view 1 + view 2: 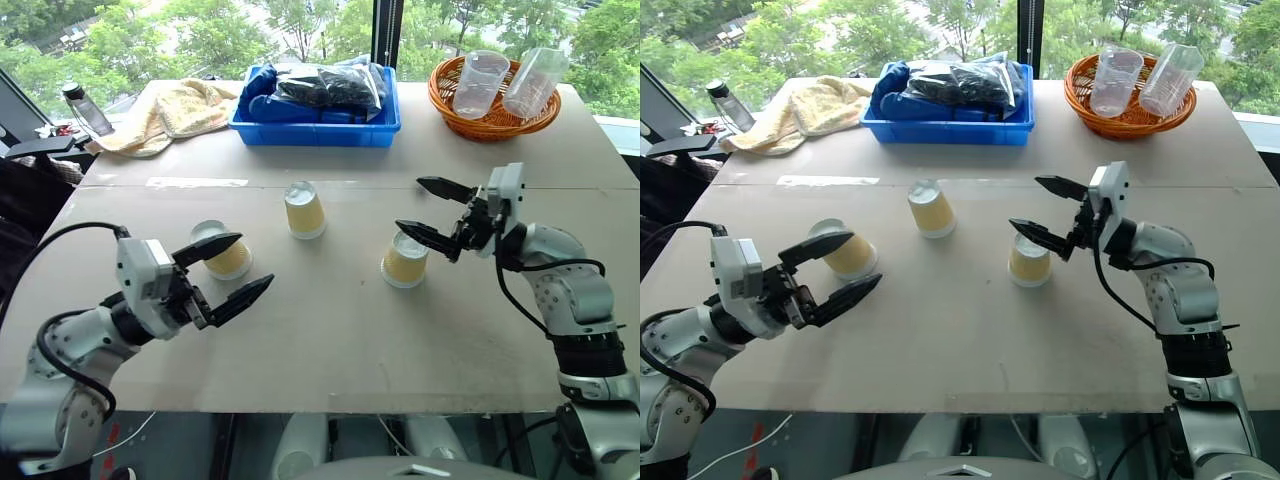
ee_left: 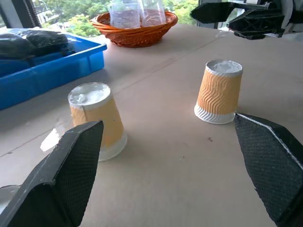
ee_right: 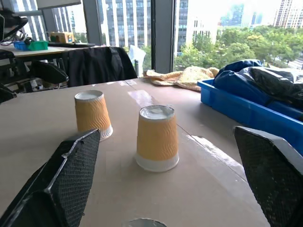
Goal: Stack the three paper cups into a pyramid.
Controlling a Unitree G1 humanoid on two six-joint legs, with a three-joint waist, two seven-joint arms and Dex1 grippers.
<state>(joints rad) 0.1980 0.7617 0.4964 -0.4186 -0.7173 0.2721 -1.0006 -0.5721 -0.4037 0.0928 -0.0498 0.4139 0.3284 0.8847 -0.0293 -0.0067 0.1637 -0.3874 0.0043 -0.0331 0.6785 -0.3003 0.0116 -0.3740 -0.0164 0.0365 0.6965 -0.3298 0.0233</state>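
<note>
All three paper cups sit upside down on the table (image 1: 330, 340), well apart, nothing stacked yet. Left cup (image 1: 226, 252) sits just behind the left gripper (image 1: 231, 270), middle cup (image 1: 304, 209) is farther back toward the blue bin (image 1: 315, 132), right cup (image 1: 406, 259) is just under and beside the right gripper (image 1: 432, 212). Both grippers are spread wide and empty; the right one hovers above its cup, not touching. My read: base-building step, no base pair formed. Next move calls for closing on one cup around its ribbed side and setting it beside another so the rims touch; the third then goes across the two bases. Risk: light cups tip or slide if nudged by a finger on approach.
</note>
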